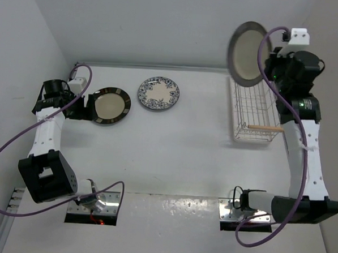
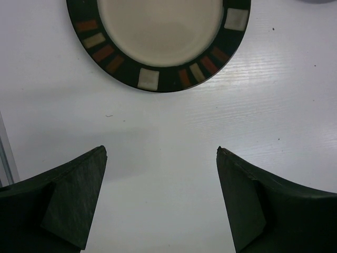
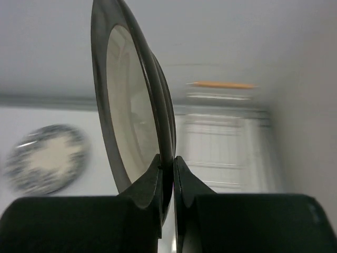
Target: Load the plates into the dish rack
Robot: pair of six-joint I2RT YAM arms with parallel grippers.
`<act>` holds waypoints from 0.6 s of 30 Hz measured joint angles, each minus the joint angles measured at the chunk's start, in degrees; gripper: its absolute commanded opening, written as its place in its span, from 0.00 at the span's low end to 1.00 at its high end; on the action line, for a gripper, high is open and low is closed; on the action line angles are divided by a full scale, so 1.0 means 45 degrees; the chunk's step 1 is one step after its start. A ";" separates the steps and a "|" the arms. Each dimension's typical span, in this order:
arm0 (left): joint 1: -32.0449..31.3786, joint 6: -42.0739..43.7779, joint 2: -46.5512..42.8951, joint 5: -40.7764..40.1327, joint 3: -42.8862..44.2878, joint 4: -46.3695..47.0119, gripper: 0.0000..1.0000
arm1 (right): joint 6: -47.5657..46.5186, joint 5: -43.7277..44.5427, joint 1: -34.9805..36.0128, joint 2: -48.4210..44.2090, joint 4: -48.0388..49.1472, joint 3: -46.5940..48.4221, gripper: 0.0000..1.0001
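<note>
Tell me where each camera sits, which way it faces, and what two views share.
Top external: fixed above and behind, looking down on the table; left arm and right arm show.
Left wrist: on the left arm, facing down at the flat dark-rimmed plate; open left pincer at bottom.
Right wrist: on the right arm, facing the dish rack past the upright grey-rimmed plate; right pincer shut on it.
Shared: top external and right wrist both show the floral plate.

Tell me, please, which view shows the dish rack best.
The top external view: the rack is sharp, seen from above with one wooden handle, though the right arm hides part of it. The right wrist view shows it blurred behind the grey plate. The left wrist view misses it.
</note>
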 measured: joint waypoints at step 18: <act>0.0000 -0.0039 0.0525 0.0092 0.0000 0.0010 0.89 | -0.7626 0.6120 -0.1588 0.1069 0.2574 -0.5309 0.00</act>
